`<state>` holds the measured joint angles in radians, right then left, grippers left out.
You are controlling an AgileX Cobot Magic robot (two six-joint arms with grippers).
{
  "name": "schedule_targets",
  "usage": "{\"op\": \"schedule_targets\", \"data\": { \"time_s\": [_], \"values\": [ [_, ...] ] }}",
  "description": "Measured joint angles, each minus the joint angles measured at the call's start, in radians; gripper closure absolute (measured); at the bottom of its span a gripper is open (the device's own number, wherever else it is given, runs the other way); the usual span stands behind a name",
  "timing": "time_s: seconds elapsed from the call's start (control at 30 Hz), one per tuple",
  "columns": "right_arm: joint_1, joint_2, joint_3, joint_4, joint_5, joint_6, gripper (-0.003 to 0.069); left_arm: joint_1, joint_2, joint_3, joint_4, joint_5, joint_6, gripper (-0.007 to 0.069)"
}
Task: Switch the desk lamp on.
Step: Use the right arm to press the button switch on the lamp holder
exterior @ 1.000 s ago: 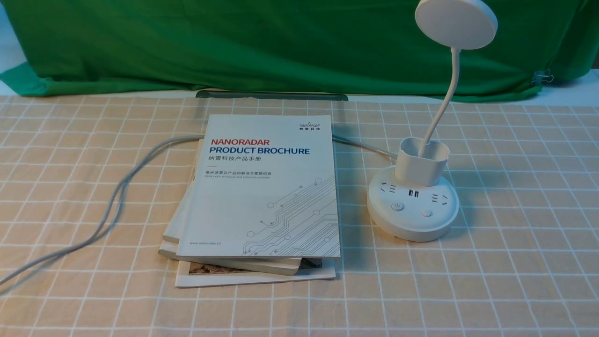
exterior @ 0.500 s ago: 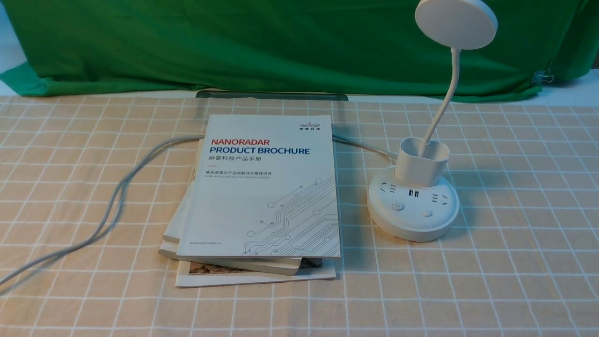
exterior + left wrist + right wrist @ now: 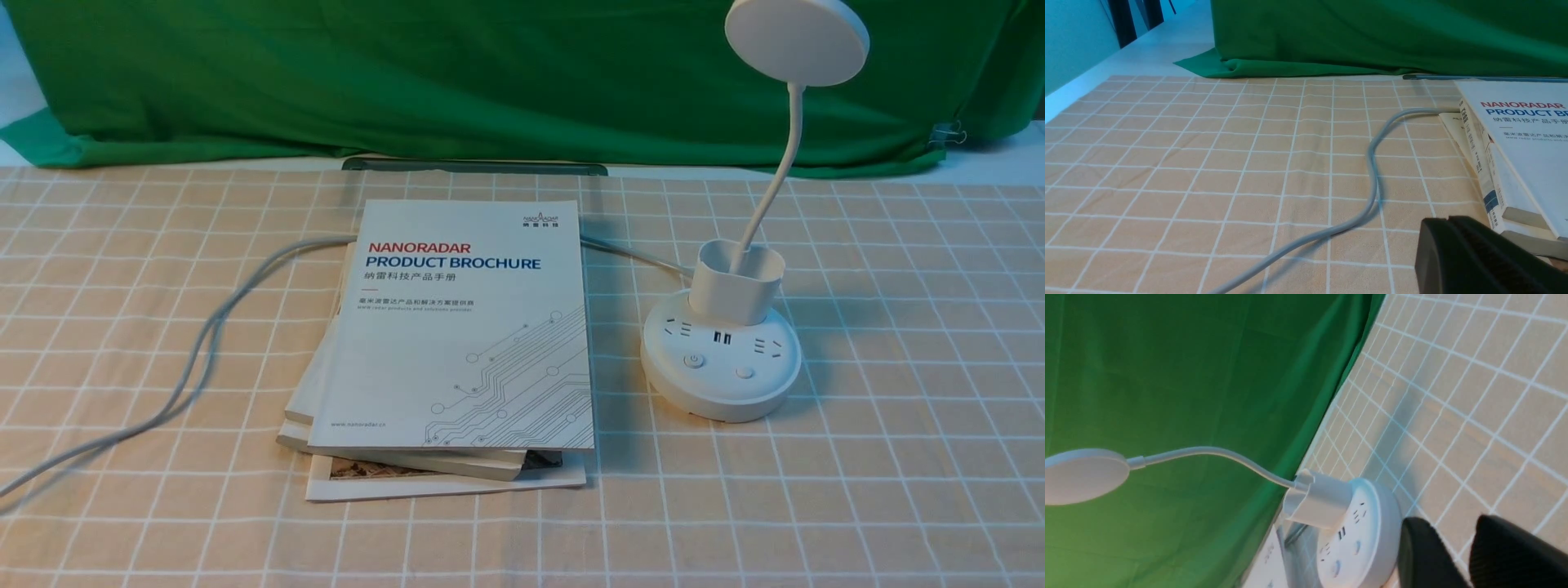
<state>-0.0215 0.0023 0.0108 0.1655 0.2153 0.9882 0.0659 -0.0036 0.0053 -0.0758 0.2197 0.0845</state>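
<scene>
The white desk lamp (image 3: 718,367) stands on the checked cloth at the right, its disc head (image 3: 797,41) raised on the curved gooseneck and unlit. Two buttons (image 3: 693,359) sit on the near side of its round base. Neither gripper shows in the front view. In the right wrist view the lamp base (image 3: 1367,522) lies just beside my right gripper (image 3: 1449,531), which is open, empty and not touching it. My left gripper (image 3: 1447,220) is shut and empty, held well above the table, short of the books.
A stack of brochures (image 3: 457,327) lies left of the lamp. The lamp's grey cable (image 3: 204,335) runs under the stack and off to the front left. A green cloth backdrop (image 3: 490,73) closes the far side.
</scene>
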Motion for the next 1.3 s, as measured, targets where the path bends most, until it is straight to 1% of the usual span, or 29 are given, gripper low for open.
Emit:
{"op": "schedule_targets", "data": {
  "time_s": [0.07,0.17,0.27,0.3,0.4,0.43,0.47,0.5,0.53,0.63,0.67,0.7,0.73,0.77,0.83,0.9,0.97,1.03,1.1,1.23,1.27,1.3],
  "values": [
    [0.0,0.0,0.0,-0.018,-0.001,-0.036,0.0418,0.0,0.0,0.0,0.0,0.0,0.0,0.0603],
    [0.0,0.0,0.0,-0.025,-0.029,-0.206,0.0418,0.0,0.0,0.0,0.0,0.0,0.0,0.0603],
    [0.0,0.0,0.0,-0.025,-0.099,-0.361,0.0428,0.0,0.0,0.0,0.0,0.0,0.0,0.0603],
    [0.0,0.0,0.0,-0.025,-0.111,-0.381,0.0449,0.0,0.0,0.0,0.0,0.0,0.0,0.0603],
    [0.0,0.031,-0.026,-0.025,-0.109,-0.47,0.0566,0.0,0.0,0.0,0.0,-0.001,0.0,0.0603],
    [0.0,0.054,-0.055,-0.025,-0.107,-0.507,0.0594,0.0,0.0,0.0,0.0,-0.001,0.0,0.0603],
    [0.0,0.059,-0.062,-0.025,-0.105,-0.517,0.0605,0.0,0.0,0.0,0.0,-0.001,0.0,0.0603],
    [0.0,0.094,-0.109,-0.025,-0.096,-0.591,0.0624,0.0,0.0,0.0,0.0,-0.001,0.0,0.0603],
    [0.0,0.136,-0.167,-0.025,-0.082,-0.641,0.0629,0.0,0.0,0.0,0.0,-0.001,0.0,0.0603],
    [0.0,0.274,-0.354,-0.025,0.034,-0.813,0.063,0.0,0.0,0.0,0.0,-0.001,0.0,0.0603],
    [0.0,0.285,-0.368,-0.025,0.044,-0.813,0.063,0.0,0.0,0.0,0.0,-0.001,0.0,0.0603],
    [0.0,0.39,-0.5,-0.025,0.157,-0.947,0.063,0.0,0.0,0.0,0.0,-0.001,0.0,0.0603],
    [0.0,0.453,-0.56,-0.023,0.217,-0.999,0.063,0.0,0.0,0.0,0.0,-0.001,0.0,0.0603],
    [0.0,0.467,-0.589,-0.021,0.248,-1.012,0.063,0.0,0.0,0.0,0.0,-0.001,0.0,0.0603],
    [0.0,0.636,-0.762,0.023,0.444,-1.175,0.0631,0.0,0.0,0.0,0.0,-0.001,0.0,0.0603],
    [0.0,0.746,-0.862,0.069,0.559,-1.267,0.0631,0.0,0.0,0.0,0.0,-0.001,0.0,0.0603],
    [0.011,0.841,-0.919,0.104,0.613,-1.322,0.0631,0.0,0.0,0.0,0.0,-0.001,0.0,0.0603],
    [0.027,0.897,-0.953,0.115,0.634,-1.344,0.0631,0.0,0.0,0.0,0.0,-0.001,0.0,0.0603],
    [0.1,1.023,-0.995,0.118,0.649,-1.379,0.0631,0.0,0.0,0.0,0.0,-0.002,0.0,0.0603],
    [0.196,1.178,-1.011,0.105,0.643,-1.384,0.0631,0.0,0.0,0.0,0.0,-0.003,0.0,0.0603],
    [0.202,1.187,-1.012,0.102,0.642,-1.384,0.0631,0.0,0.0,0.0,0.0,-0.003,0.0,0.0603],
    [0.253,1.263,-1.019,0.095,0.627,-1.383,0.0631,0.0,0.0,0.0,0.0,-0.003,0.0,0.0603]
  ]
}}
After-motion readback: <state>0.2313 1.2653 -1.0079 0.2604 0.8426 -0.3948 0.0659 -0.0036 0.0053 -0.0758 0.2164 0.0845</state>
